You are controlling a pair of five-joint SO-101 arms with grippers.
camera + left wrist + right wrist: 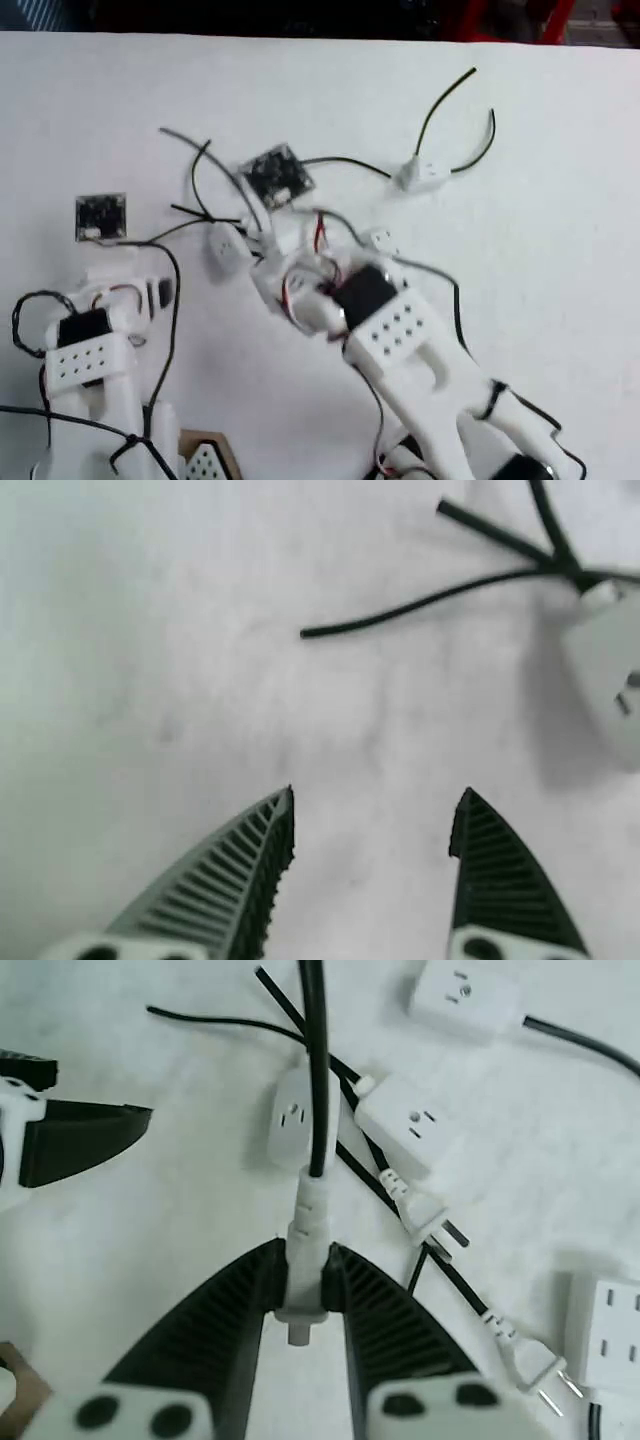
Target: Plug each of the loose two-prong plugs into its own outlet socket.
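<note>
Four white outlet sockets are lying on the bench, along with three two-prong plugs. Two dark square boards are mounted on the two arms standing at its near edge.

You have a white table carrying white outlet sockets on black cords and two loose two-prong plugs.

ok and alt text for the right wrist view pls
The right gripper is shut on a white plug whose black cord runs away over the white table. Around it lie four white outlet sockets and two loose two-prong plugs.
</note>
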